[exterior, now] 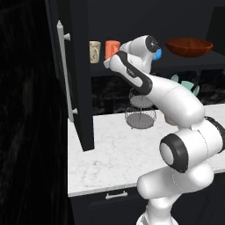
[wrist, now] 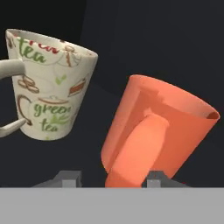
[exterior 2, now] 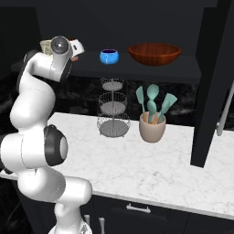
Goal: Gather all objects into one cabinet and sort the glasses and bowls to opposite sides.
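Orange-red cup (wrist: 157,135) plain, handled; beige cup (wrist: 48,83) printed "green tea".

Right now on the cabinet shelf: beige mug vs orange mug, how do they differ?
The beige mug is cream with printed "green tea" lettering and pictures; the orange mug is plain orange-red. The beige mug's handle is thin and pale, off to one side in the hand view; the orange mug's handle is broad and faces the camera, between the gripper's fingertips. In the left base view the beige mug stands left of the orange one. Both are tapered, handled, upright on the same shelf.
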